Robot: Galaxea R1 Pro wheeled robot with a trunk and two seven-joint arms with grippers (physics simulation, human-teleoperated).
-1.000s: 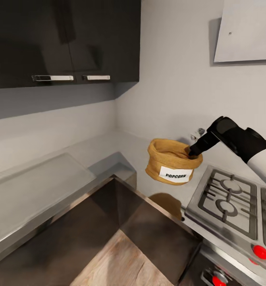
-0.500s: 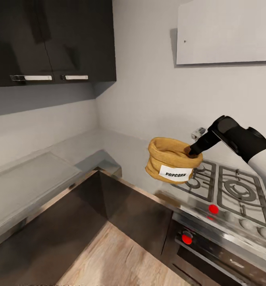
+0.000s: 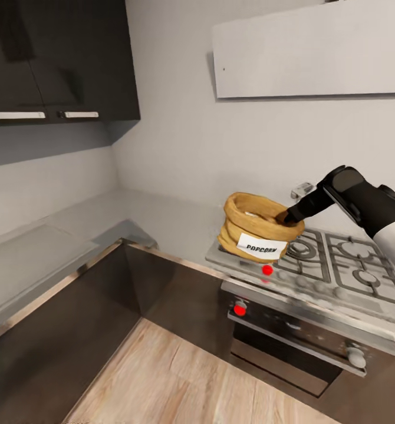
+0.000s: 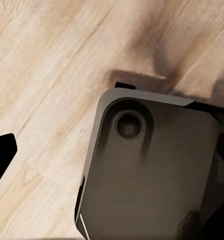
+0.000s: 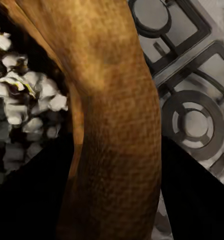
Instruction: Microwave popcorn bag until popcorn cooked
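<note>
The popcorn bag, a tan-orange sack with a white POPCORN label, hangs in the air over the left end of the gas hob. My right gripper is shut on its rolled rim at the right side. In the right wrist view the rim runs between the two black fingers, and pale puffed popcorn lies inside the bag. The glossy pale countertop stretches away to the left. The microwave is out of view. My left gripper points down at the wooden floor, fingers apart and nothing between them.
Black wall cupboards hang at the upper left and a grey hood panel above the hob. A dark built-in oven with red knobs sits under the hob. Wooden floor lies below; the robot's dark base shows under the left gripper.
The whole head view has swung right, so the hob and oven now lie under the bag. The right gripper keeps the bag at the same spot relative to me.
</note>
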